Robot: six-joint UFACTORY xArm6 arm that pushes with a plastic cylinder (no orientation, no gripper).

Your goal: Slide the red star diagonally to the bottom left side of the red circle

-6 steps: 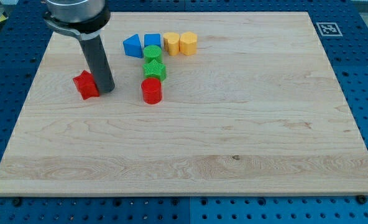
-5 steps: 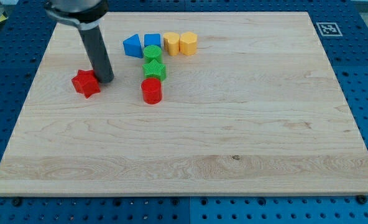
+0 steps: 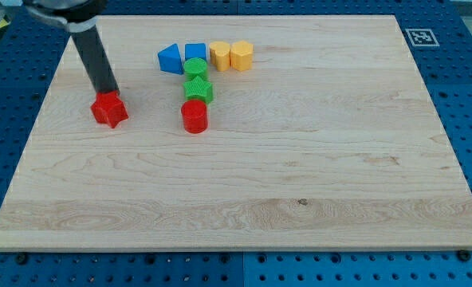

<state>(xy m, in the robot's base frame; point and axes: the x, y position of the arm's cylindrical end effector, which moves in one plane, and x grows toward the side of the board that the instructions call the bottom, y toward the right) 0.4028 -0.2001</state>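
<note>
The red star (image 3: 109, 110) lies on the wooden board (image 3: 300, 159) at the view's left. The red circle (image 3: 194, 116) stands to its right, at about the same height in the view, with a wide gap between them. My tip (image 3: 107, 92) is at the star's top edge, just above it in the view, touching or nearly touching it. The dark rod rises from there toward the view's top left.
Above the red circle stand a green star (image 3: 198, 89) and a green circle (image 3: 195, 67). A blue triangle (image 3: 170, 58), a blue block (image 3: 195, 52) and two yellow blocks (image 3: 220, 55) (image 3: 241, 55) form a row near the view's top.
My tip has moved from the star's right side up and to the left, and now stands at the star's top edge. The star has barely shifted.
</note>
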